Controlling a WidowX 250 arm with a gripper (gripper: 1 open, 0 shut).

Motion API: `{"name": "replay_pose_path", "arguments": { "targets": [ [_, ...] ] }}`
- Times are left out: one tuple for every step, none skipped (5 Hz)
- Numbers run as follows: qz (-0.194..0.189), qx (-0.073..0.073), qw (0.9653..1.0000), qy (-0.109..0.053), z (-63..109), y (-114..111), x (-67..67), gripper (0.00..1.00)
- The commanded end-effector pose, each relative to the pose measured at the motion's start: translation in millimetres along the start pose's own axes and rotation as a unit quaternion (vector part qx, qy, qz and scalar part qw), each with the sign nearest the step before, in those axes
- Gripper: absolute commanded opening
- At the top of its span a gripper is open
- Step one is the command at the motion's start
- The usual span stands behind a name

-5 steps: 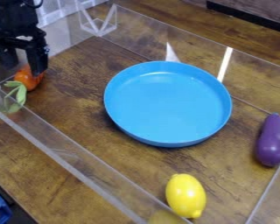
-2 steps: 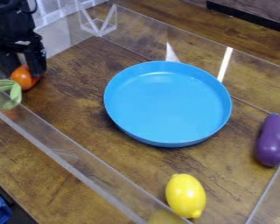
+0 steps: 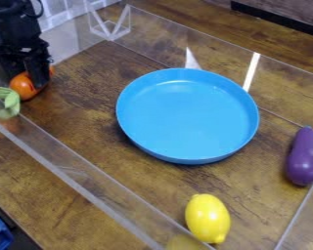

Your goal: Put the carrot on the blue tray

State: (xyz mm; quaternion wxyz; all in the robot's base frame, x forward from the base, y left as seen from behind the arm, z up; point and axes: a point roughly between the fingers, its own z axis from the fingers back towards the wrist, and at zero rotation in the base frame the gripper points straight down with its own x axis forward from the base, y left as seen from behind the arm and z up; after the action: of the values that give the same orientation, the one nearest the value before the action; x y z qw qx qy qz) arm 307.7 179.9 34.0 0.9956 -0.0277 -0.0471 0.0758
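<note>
Lower now, gripper [image 3: 24, 74] straddles the carrot [image 3: 22, 88], fingers pinching its orange body, well left of the blue tray [image 3: 238, 137]; leafy top points left.

No text or label (not even a number) is readable.

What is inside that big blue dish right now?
Nothing: the blue tray shows only its bare blue floor. The carrot sits far off at the pincer. What lies under the tray is hidden.
</note>
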Motion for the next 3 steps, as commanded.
{"name": "replay_pose_path", "arguments": {
  "targets": [
    [-0.003, 0.017, 0.9994, -0.029, 32.2, 0.4, 12.5, 0.0],
    [-0.01, 0.018, 0.9993, -0.03, 49.8, -10.6, 16.4, 0.0],
    [-0.02, 0.02, 0.9991, -0.033, 69.6, -21.6, 20.7, 0.0]
  ]
}}
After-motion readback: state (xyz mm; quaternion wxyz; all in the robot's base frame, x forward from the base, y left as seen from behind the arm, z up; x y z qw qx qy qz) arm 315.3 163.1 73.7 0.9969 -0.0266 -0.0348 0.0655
